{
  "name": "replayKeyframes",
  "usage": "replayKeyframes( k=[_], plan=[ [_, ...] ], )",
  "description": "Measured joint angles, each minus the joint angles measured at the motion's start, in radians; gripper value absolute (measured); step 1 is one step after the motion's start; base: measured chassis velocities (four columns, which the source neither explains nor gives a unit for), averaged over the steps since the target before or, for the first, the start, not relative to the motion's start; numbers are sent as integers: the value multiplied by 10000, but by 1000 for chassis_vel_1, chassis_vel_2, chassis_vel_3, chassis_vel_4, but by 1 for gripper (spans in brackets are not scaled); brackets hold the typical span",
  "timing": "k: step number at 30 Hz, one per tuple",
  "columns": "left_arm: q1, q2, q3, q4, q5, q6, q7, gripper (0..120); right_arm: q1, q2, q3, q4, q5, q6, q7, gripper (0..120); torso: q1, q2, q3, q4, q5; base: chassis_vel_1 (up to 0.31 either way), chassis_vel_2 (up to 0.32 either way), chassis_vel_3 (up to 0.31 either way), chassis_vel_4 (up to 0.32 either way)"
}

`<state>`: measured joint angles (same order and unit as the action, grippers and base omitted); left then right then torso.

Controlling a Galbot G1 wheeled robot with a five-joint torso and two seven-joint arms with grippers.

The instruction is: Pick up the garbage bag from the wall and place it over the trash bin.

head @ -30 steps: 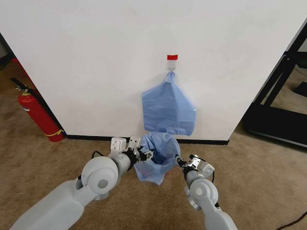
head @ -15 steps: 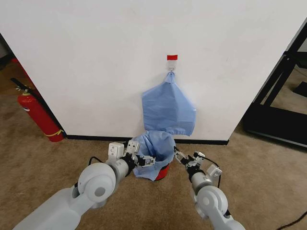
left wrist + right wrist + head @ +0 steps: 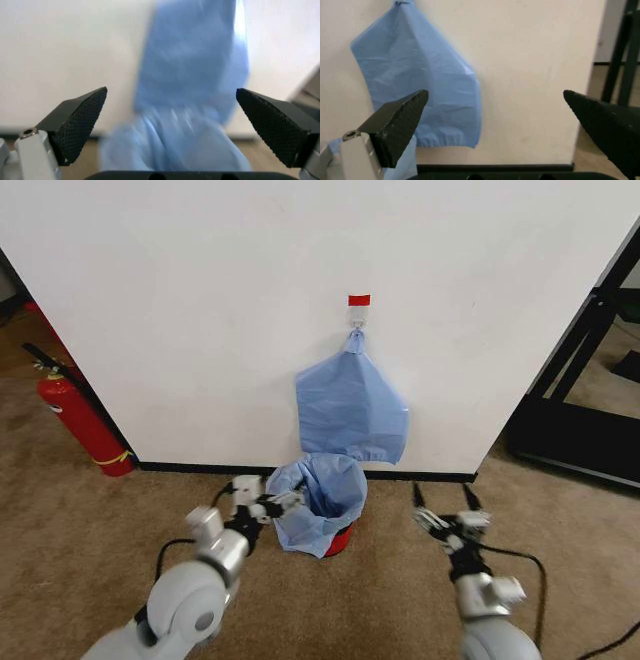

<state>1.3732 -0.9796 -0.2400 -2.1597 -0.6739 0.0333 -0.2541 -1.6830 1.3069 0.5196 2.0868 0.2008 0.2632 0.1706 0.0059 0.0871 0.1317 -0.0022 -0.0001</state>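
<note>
one garbage bag (image 3: pixel 322 498) is sitting over the trash bin (image 3: pixel 340 537), down by the wall (image 3: pixel 200 310).
both grippers are hanging spread wide and holding nothing: the left gripper (image 3: pixel 276 504) just beside the bag's rim, the right gripper (image 3: pixel 443 508) well apart. the bag is looking thin, soft and very light, so it may be slipping off; pinching its crinkly rim looks best.

place: lab or office | cues: fire extinguisher (image 3: pixel 75 420), carpet (image 3: pixel 560 520), bare white wall (image 3: pixel 200 300)
</note>
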Motion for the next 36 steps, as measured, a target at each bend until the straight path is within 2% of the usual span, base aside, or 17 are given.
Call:
replayKeyframes(
  k=[2, 4, 5, 6, 7, 9, 14, 17, 24, 36],
  plan=[
    [742, -289, -720, 206, 1105, -1204, 552, 100, -681, 176, 304, 528, -15, 112, 22, 100, 0, 0, 0, -1, 1, 0, 0, 0, 0],
    [819, -334, -801, 231, 1220, -1338, 594, 100, -785, 204, 342, 605, -27, 118, 14, 100, -1, 0, -1, -1, 1, 0, 0, 0, 0],
    [1317, -664, -1306, 456, 1960, -2246, 955, 100, -1211, 301, 480, 864, -84, 187, -111, 100, 0, 0, 0, -2, 2, 0, 0, 0, 0],
    [1429, -754, -1411, 514, 2114, -2471, 1034, 100, -1326, 325, 509, 913, -93, 250, -169, 100, 0, 0, -1, -2, 2, 0, 0, 0, 0],
    [1913, -1074, -1823, 698, 2647, -3289, 1304, 100, -1636, 419, 571, 1057, -180, 508, -335, 100, -1, 0, 0, -1, 0, 0, 0, 0, 0],
    [2508, -1391, -2202, 850, 3038, -3985, 1511, 100, -1923, 570, 590, 1210, -283, 797, -461, 100, 0, 0, 0, 0, 2, 0, 0, 0, 0],
    [3446, -1870, -2580, 1048, 3582, -4798, 1625, 100, -2209, 821, 488, 1600, -418, 1096, -541, 100, -1, 0, 0, 1, 0, 0, 0, 0, 0],
    [3720, -2067, -2672, 1087, 4088, -5087, 1610, 100, -2230, 858, 382, 1743, -566, 1107, -542, 100, -1, 0, 1, 0, 1, 0, 0, 0, 0],
    [3834, -2458, -2779, 999, 4387, -5131, 1521, 100, -2186, 905, 184, 1797, -754, 1075, -539, 100, 0, 0, 2, 0, 2, 0, 0, 0, 0],
    [3926, -2486, -2745, 1064, 4791, -5157, 1313, 100, -2420, 1085, -23, 1812, -1233, 1091, -509, 100, 1, -1, 2, 0, 1, 0, 0, 0, 0]
  ],
)
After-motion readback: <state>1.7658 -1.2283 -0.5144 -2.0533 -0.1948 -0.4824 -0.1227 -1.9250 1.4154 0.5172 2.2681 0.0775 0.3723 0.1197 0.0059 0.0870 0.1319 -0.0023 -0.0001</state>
